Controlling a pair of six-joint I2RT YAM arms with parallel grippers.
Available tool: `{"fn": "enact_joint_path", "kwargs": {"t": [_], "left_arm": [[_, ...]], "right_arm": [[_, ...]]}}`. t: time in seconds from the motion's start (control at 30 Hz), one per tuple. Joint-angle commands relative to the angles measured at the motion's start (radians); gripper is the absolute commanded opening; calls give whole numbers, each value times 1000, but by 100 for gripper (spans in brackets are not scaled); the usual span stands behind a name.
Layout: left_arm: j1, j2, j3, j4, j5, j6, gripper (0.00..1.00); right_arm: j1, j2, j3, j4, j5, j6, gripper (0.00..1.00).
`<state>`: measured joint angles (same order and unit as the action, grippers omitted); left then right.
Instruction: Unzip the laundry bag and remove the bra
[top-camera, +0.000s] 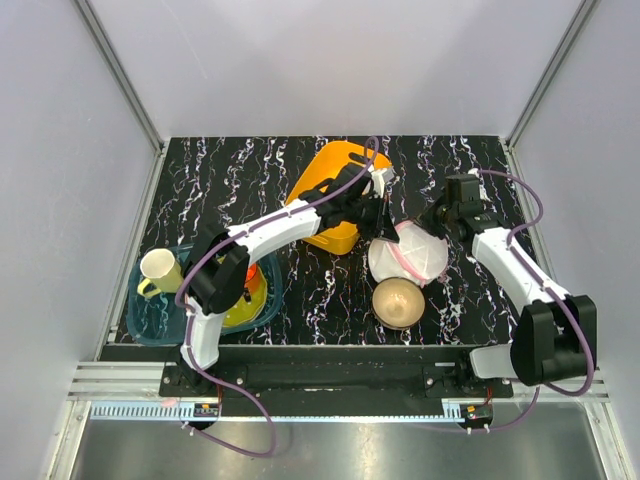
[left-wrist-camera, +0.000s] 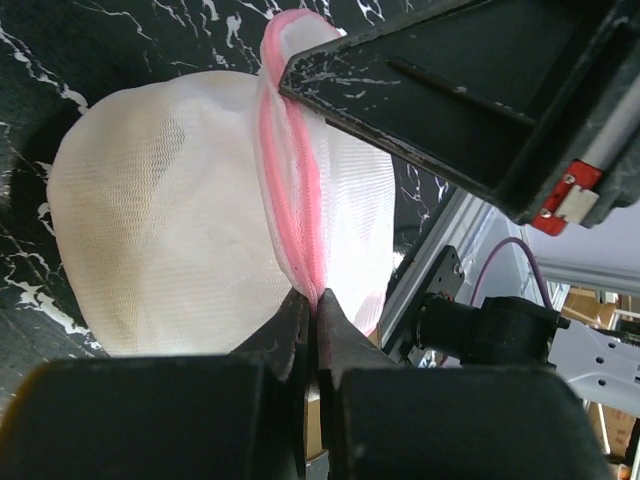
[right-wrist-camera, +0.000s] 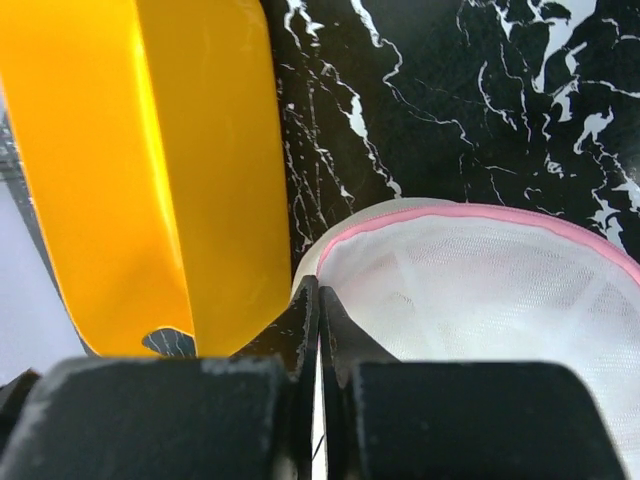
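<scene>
Bowl (top-camera: 397, 302) perhaps touching laundry bag (top-camera: 415, 262).

Top cam is sitting high above the near edge of the table (top-camera: 330, 290), looking down and taking in the whole thing from far off. Left wrist cam is peering along the left gripper (left-wrist-camera: 312, 295), jammed right up against the bag (left-wrist-camera: 160, 220). Right wrist cam is hanging low, aiming past the right gripper (right-wrist-camera: 318, 288) at the bag's rim and the basket (right-wrist-camera: 150, 170). All 3 are sharing the bag; top and right wrist are both catching the basket.
</scene>
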<state>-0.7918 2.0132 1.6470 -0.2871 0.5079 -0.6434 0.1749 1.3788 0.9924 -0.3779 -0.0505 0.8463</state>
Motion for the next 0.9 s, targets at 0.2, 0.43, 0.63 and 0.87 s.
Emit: {"fn": "enact_joint_path", "kwargs": {"t": [0.2, 0.43, 0.63, 0.87], "left_arm": [[20, -87, -46, 140, 89, -16, 0], [51, -62, -76, 216, 164, -85, 40], [112, -96, -96, 239, 299, -133, 77], [160, -209, -64, 137, 335, -32, 77]], "right_arm": [[2, -216, -54, 85, 12, -53, 0], [0, -345, -83, 98, 17, -87, 0], [0, -434, -106, 244, -141, -248, 0], [0, -584, -199, 234, -239, -345, 0]]}}
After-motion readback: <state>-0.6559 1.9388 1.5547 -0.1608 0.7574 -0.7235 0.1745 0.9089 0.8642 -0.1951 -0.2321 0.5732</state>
